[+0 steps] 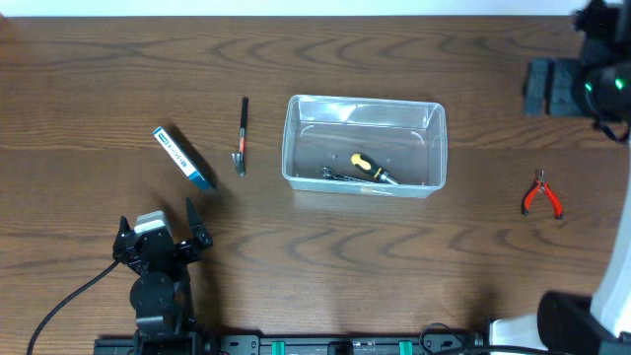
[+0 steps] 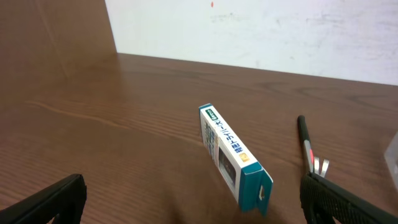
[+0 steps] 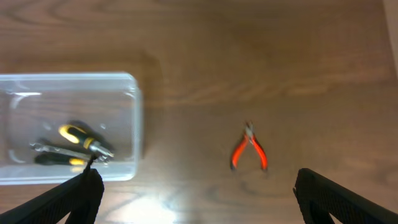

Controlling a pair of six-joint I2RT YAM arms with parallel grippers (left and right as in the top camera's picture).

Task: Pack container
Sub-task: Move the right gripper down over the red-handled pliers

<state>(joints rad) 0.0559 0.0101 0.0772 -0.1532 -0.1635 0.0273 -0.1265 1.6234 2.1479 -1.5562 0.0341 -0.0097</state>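
Three items lie loose on the bench [image 1: 394, 266]: blue-and-white box [image 1: 183, 157], black-handled tool [image 1: 242, 133], red pliers [image 1: 541, 195]. The clear container [image 1: 365, 101] sits mid-bench, holding a yellow-handled screwdriver [image 1: 367, 166]. The left claw [image 1: 160, 233], spread and empty, faces the box; the right claw [image 3: 205, 202], likewise spread, overlooks the pliers, probably lining up pickups.

**Four things on the dark wood table**

Here's the brown wood-grain table [image 1: 394, 59], and out on the left lies a small blue-and-white box [image 1: 183, 158], on its long narrow side and set at a slant. Just right of it, a slim black-handled tool [image 1: 242, 136] lies nearly straight, its metal tip toward the near edge. Centre stage, the clear container [image 1: 441, 148] sits square on the wood. Well apart on the right, red-handled pliers [image 1: 541, 194] lie alone, handles splayed toward the near edge.
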